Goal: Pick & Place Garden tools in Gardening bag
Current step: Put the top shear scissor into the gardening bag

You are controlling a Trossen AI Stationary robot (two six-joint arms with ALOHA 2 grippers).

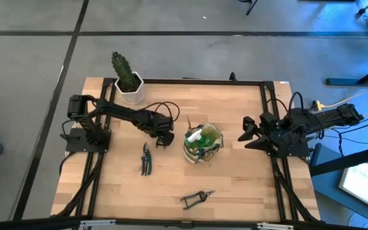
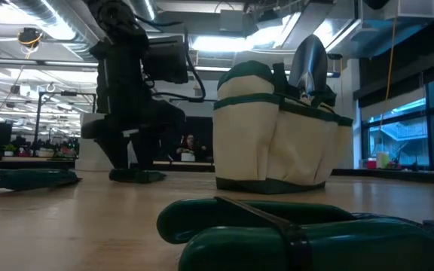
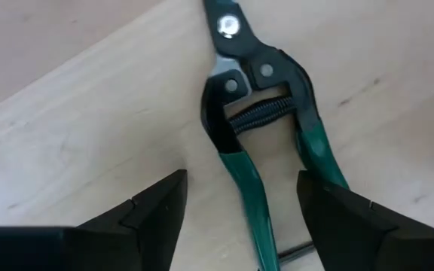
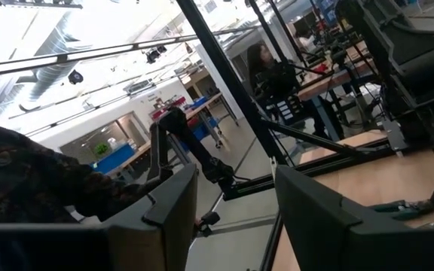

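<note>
Left end effector (image 1: 164, 138) wide open, empty, hovering over green-handled shears (image 1: 145, 159), at its 7 o'clock. Right end effector (image 1: 250, 135) open too, empty, 3 o'clock of gardening bag (image 1: 202, 144). Three shears on desk (image 1: 235, 179): second pair (image 1: 197, 199) at bag's 6.

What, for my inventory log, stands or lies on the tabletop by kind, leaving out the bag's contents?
Pruning shears: 3
Gardening bag: 1
Potted cactus: 1
Total: 5
</note>
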